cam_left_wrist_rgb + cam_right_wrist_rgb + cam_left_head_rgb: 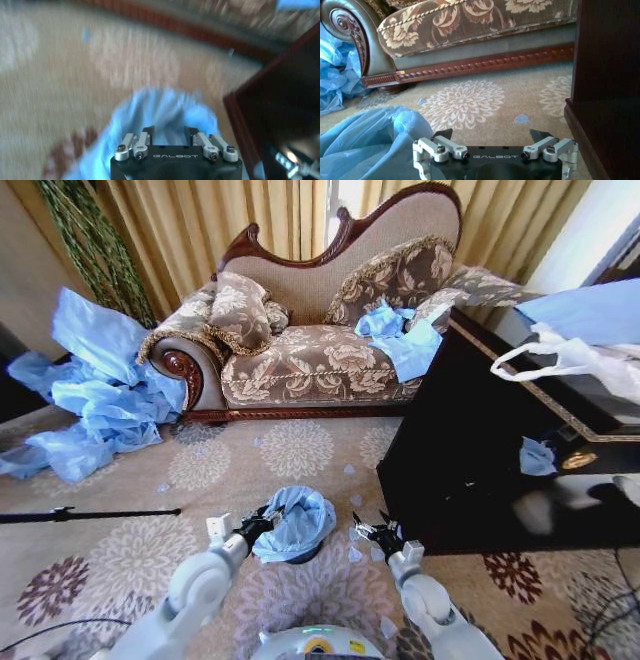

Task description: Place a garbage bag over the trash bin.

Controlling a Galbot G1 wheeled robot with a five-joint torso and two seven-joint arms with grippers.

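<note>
The bag [297,522] is draped over the bin [303,556] on the rug [120,560], bunched high and loose, with only a sliver of black showing beneath. The left gripper [262,523] is at the bag's left edge; its jaws look narrow, but whether they pinch the film I cannot tell. The right gripper [374,534] hovers just right of the bin, jaws wide and empty. Risks: a 1-sided pull could drag the bag off or tip the light bin.
</note>
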